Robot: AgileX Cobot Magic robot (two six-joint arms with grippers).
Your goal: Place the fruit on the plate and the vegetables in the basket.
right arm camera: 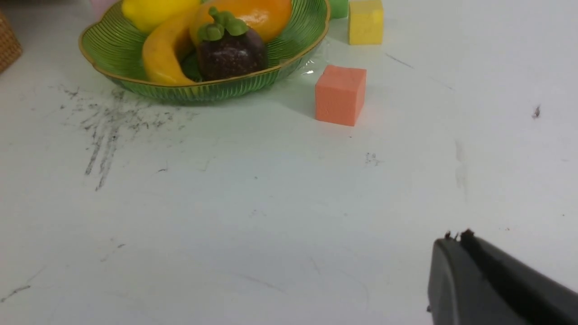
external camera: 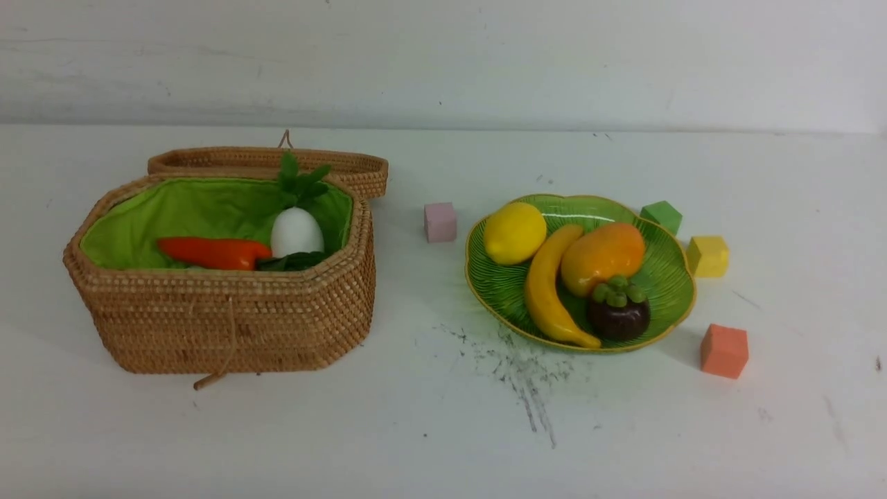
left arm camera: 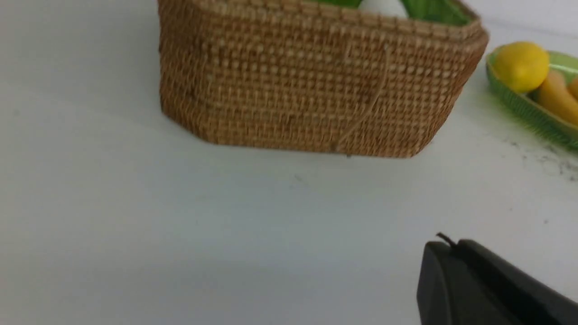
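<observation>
Resting together on the plate (external camera: 671,277) are all four fruits — the lemon (external camera: 514,233) at its far left, the mango (external camera: 601,257) toward the right, the banana (external camera: 547,291) curving between them down to the near rim, and the mangosteen (external camera: 619,310) at the near edge, touching the mango and the banana's tip. The basket (external camera: 229,312) stands well to the left of the plate on the bench (external camera: 416,430), its lid (external camera: 267,161) folded back behind it. Inside, against the green lining (external camera: 180,211), the carrot (external camera: 215,252) lies on its side with the radish (external camera: 296,232) upright just beside it, leaves pointing to the back; something dark green shows under the radish, perhaps the cucumber, though I cannot tell. Four foam cubes sit around the plate: a pink cube (external camera: 440,222) to its left, a green cube (external camera: 662,215) and a yellow cube (external camera: 707,256) behind and to the right, an orange cube (external camera: 724,351) near the right front. Dark scuff marks (external camera: 520,374) streak the bench before the plate. Each wrist view shows only a corner of its own dark gripper — left gripper (left arm camera: 490,284), right gripper (right arm camera: 494,282) — so how wide either pair of jaws stands cannot be told; neither shows anything held.
</observation>
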